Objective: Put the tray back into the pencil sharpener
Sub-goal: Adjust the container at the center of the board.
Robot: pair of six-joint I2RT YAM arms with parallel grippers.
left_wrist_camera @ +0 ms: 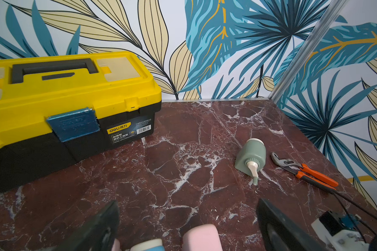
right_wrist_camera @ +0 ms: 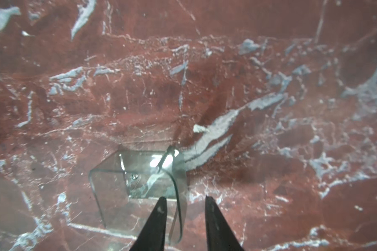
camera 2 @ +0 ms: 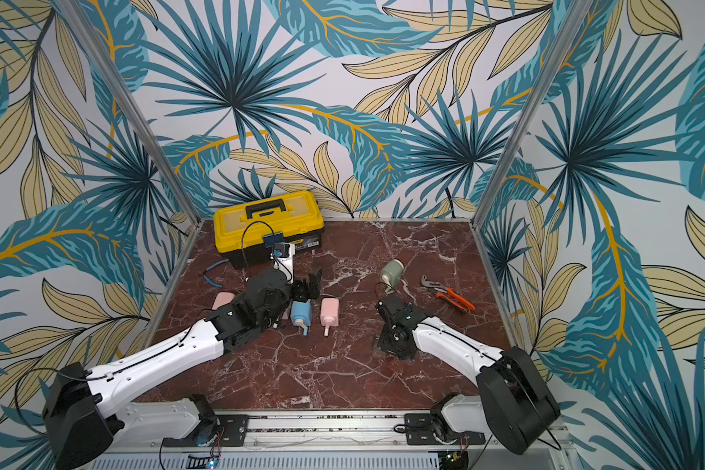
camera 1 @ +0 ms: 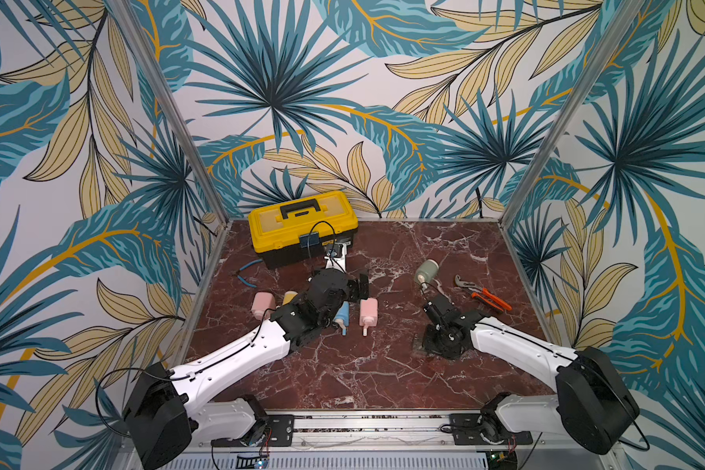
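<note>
A clear plastic tray point(right_wrist_camera: 139, 180) lies on the marble table, and in a top view only a corner of the tray point(camera 1: 419, 345) shows beside the right wrist. My right gripper point(right_wrist_camera: 185, 198) points straight down with its fingers apart, one on each side of a tray wall, with gaps showing. A green pencil sharpener point(camera 1: 427, 273) lies on its side just behind that arm. My left gripper point(left_wrist_camera: 188, 208) hovers open above a pink sharpener point(left_wrist_camera: 201, 236) and a blue sharpener point(left_wrist_camera: 147, 244), holding nothing.
A yellow toolbox point(camera 1: 302, 228) stands at the back left. Orange-handled pliers point(camera 1: 483, 293) lie right of the green sharpener. Another pink sharpener point(camera 1: 263, 305) and a blue-handled tool point(camera 1: 247, 270) lie at the left. Walls close three sides.
</note>
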